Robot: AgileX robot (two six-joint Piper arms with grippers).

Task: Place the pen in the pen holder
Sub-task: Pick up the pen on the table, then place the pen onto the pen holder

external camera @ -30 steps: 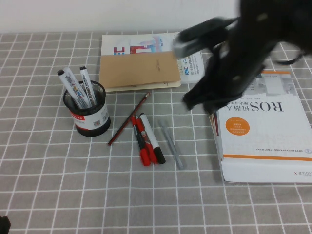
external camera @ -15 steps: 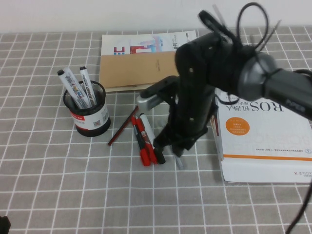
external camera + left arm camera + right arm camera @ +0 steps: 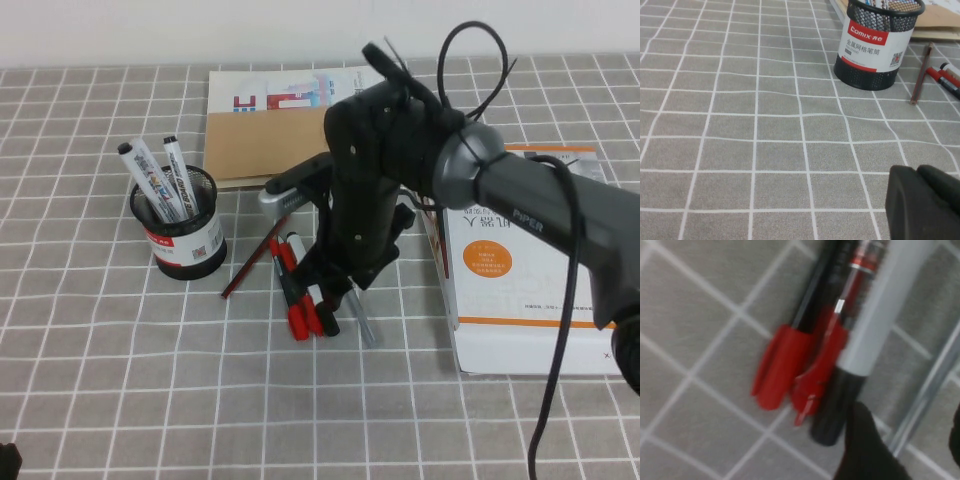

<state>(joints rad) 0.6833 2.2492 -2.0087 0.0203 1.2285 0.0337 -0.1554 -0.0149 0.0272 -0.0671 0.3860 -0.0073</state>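
Observation:
The pen (image 3: 364, 328) is slim, grey and translucent and lies on the checked cloth just right of the markers; my right arm covers its far half. In the right wrist view the pen (image 3: 929, 385) runs between the two dark fingers. My right gripper (image 3: 346, 298) (image 3: 910, 440) is open, low over the pen, one finger (image 3: 865, 452) on each side. The pen holder (image 3: 180, 235) (image 3: 879, 44) is a black mesh cup with a red-and-white label, at the left. My left gripper (image 3: 927, 200) is shut and empty, low near the table's front left.
Two red-capped markers (image 3: 296, 318) (image 3: 782, 365), a white black-capped marker (image 3: 316, 303) (image 3: 865, 340) and a red pencil (image 3: 252, 266) lie left of the pen. Two markers (image 3: 155, 182) stand in the holder. A brown notebook (image 3: 270, 145) lies behind, a ROS book (image 3: 540, 290) at the right.
My right arm has swung from above the book down and left onto the pens, and its gripper now straddles the grey pen. The pens and holder have not moved.

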